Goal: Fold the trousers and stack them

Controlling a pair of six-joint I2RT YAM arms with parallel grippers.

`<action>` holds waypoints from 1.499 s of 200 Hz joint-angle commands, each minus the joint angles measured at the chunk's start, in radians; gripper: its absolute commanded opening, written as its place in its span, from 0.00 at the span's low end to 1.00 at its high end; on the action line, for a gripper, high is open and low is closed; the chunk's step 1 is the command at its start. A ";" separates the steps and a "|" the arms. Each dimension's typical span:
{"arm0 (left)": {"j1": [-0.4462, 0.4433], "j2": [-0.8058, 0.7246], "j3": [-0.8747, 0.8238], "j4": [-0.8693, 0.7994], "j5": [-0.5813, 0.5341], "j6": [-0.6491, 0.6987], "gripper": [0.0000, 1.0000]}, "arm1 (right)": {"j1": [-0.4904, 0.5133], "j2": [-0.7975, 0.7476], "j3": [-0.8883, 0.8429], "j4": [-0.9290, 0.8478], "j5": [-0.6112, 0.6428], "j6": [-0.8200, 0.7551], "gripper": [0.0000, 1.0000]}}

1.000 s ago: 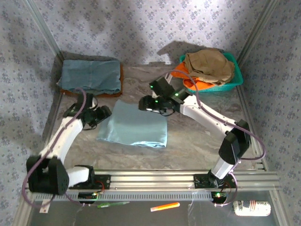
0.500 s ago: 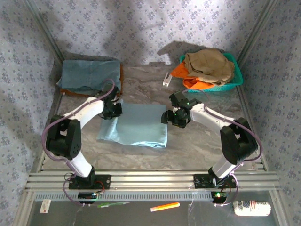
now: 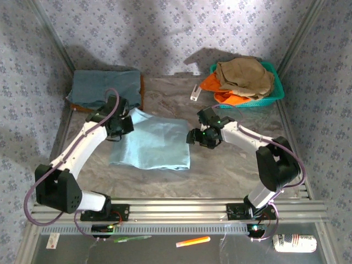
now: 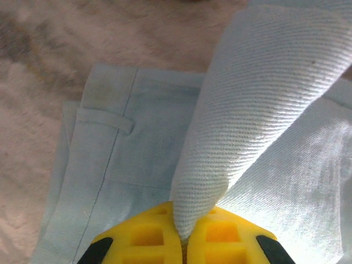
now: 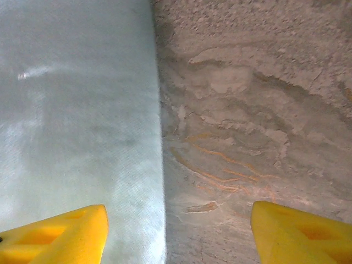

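Note:
The pale grey-blue trousers (image 3: 154, 144) lie folded in the middle of the table. My left gripper (image 3: 127, 122) is at their far left corner, shut on a lifted peak of the cloth (image 4: 242, 110). The yellow fingers (image 4: 143, 236) pinch that cloth, and below it the waistband with a belt loop (image 4: 104, 118) lies flat. My right gripper (image 3: 192, 136) stands open at the trousers' right edge. In the right wrist view one yellow fingertip (image 5: 60, 236) is over the cloth (image 5: 77, 121) and the other over bare table.
A folded darker blue garment (image 3: 105, 88) lies at the back left. A teal basket (image 3: 278, 88) at the back right holds tan and orange garments. A small white object (image 3: 194, 92) lies near the basket. The table's metal rail runs along the front.
My left gripper closed on the far left corner and lifted it, dragging the trousers slightly left. The right gripper came down to their right edge and has stayed there.

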 commanded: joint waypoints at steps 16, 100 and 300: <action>0.095 0.113 -0.069 0.107 -0.002 0.002 0.25 | 0.053 0.019 0.027 -0.021 0.015 -0.019 0.71; 0.124 0.009 -0.039 -0.042 -0.143 -0.046 0.70 | 0.250 -0.033 0.192 -0.059 0.076 0.007 0.52; 0.184 -0.247 -0.563 0.250 0.140 -0.232 0.10 | 0.352 0.163 -0.068 0.169 -0.113 0.123 0.00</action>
